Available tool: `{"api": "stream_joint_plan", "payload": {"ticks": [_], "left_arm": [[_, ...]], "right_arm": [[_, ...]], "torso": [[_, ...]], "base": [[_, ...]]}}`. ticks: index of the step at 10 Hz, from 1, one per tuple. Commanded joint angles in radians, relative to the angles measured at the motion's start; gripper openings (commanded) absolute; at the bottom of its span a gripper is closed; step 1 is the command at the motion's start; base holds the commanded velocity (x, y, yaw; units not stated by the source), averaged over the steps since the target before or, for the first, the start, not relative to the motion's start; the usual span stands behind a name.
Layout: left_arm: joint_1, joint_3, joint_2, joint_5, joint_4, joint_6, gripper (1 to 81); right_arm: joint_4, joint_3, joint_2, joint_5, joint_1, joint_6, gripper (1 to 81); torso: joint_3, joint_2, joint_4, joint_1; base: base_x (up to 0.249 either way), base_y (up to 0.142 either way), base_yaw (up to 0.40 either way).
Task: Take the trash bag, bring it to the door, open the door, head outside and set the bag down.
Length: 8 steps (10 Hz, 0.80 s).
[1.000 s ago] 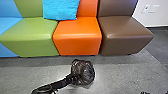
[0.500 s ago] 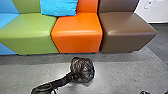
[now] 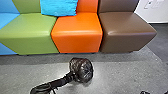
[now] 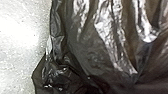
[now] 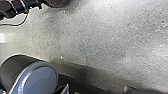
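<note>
"Where's your trash bag?"

"Your left hand grips it, out from the orange seat's front edge, against speckled grey floor."

"Your right hand?"

"It's empty."

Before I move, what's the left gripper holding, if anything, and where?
The left gripper seems to hold the trash bag by its arm-facing side; the exact spot is hidden.
</note>
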Motion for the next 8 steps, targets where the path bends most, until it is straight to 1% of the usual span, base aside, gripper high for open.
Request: {"api": "stream_joint_plan", "payload": {"ticks": [1, 5, 6, 8], "left_arm": [[-0.058, 0.008, -0.029, 0.136, 0.006, 0.005, 1.0], [-0.047, 0.009, -0.037, 0.129, 0.003, 0.003, 1.0], [-0.047, 0.008, -0.038, 0.129, 0.003, 0.003, 1.0], [-0.051, 0.009, -0.043, 0.139, -0.004, 0.003, 1.0]], "right_arm": [[0.011, 0.035, -0.045, -0.046, 0.072, 0.0, 81.1], [0.012, 0.031, -0.035, -0.046, 0.073, 0.0, 81.1], [0.012, 0.029, -0.035, -0.046, 0.073, 0.0, 81.1], [0.011, 0.029, -0.033, -0.046, 0.073, 0.0, 81.1]], "torso": [[0.0, 0.0, 0.0, 0.0], [0.0, 0.0, 0.0, 0.0], [0.0, 0.1, 0.0, -0.064], [0.0, 0.11, 0.0, -0.069]], "base": [[0.0, 0.0, 0.0], [0.0, 0.0, 0.0], [0.0, 0.0, 0.0], [0.0, 0.0, 0.0]]}}
